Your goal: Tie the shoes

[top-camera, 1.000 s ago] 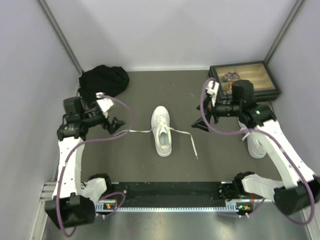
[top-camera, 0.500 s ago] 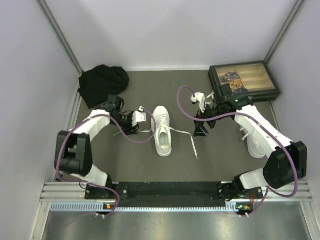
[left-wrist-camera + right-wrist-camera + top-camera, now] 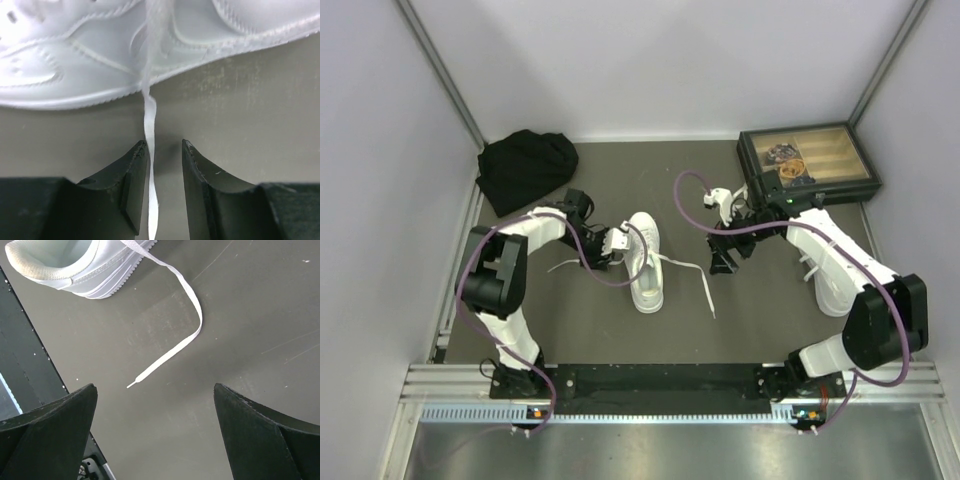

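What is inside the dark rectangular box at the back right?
A wooden compartment tray, with small dark and orange items at its left end. The right arm hides the box's near-left corner.

Pale lilac walls (image 3: 660,60) — dark grey tabletop (image 3: 585,322)

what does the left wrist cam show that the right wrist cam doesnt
Only left wrist: one lace running from the side of the shoe down into the left end effector, whose jaws have not pinched it. Only right wrist: the other lace lying loose with its tip free, the shoe's heel opening, and the right end effector spread wide over it. Both: the white shoe and the grey table.
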Motion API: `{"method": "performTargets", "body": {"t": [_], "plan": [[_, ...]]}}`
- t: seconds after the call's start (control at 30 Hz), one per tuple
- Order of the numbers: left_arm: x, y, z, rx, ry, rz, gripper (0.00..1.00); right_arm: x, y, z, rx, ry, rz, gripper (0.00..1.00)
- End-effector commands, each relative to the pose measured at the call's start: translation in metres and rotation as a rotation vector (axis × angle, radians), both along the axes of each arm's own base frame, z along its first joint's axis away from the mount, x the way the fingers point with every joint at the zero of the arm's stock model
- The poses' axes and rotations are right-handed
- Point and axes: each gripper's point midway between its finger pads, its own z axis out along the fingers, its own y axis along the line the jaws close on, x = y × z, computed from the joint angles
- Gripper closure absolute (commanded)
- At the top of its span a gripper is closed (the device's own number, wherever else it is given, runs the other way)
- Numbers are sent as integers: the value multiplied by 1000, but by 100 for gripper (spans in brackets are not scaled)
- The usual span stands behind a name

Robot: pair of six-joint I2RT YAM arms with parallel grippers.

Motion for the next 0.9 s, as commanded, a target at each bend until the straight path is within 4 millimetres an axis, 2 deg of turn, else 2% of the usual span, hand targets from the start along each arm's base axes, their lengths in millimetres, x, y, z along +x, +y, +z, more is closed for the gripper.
{"method": "performTargets", "body": {"t": [0.0, 0.23, 0.3, 0.43, 0.47, 0.5, 0.63, 0.67, 0.73, 0.77, 0.8, 0.87], "plan": [[12, -14, 2, -16, -24, -16, 62, 9, 1, 7, 10, -23, -4, 1], [0, -30, -11, 15, -18, -51, 65, 7, 1, 5, 7, -11, -2, 1], [-3, -29, -16, 35, -14, -53, 65, 6, 0, 6, 8, -6, -2, 1], [-6, -28, -20, 54, 6, -59, 87, 8, 0, 6, 3, -12, -1, 1], [-4, -27, -16, 55, -1, -56, 97, 9, 0, 8, 4, -17, 0, 1], [-4, -26, -13, 50, -5, -52, 100, 9, 1, 8, 5, -16, -1, 1], [-5, -17, 18, -21, -22, -14, 100, 9, 2, 5, 19, 0, -18, 3], [-4, -17, 35, -49, -40, -4, 100, 10, 3, 3, 20, 10, -37, 4], [-9, -18, 56, -102, -26, 12, 100, 12, 3, -5, 12, 34, -61, 13], [-7, -20, 73, -129, -57, 15, 100, 13, 4, -8, 7, 57, -85, 19], [-10, -23, 82, -151, -55, 21, 100, 15, 4, -15, 0, 84, -98, 29], [-19, -34, 106, -238, -59, 27, 100, 16, 6, -23, -1, 121, -128, 39]]}}
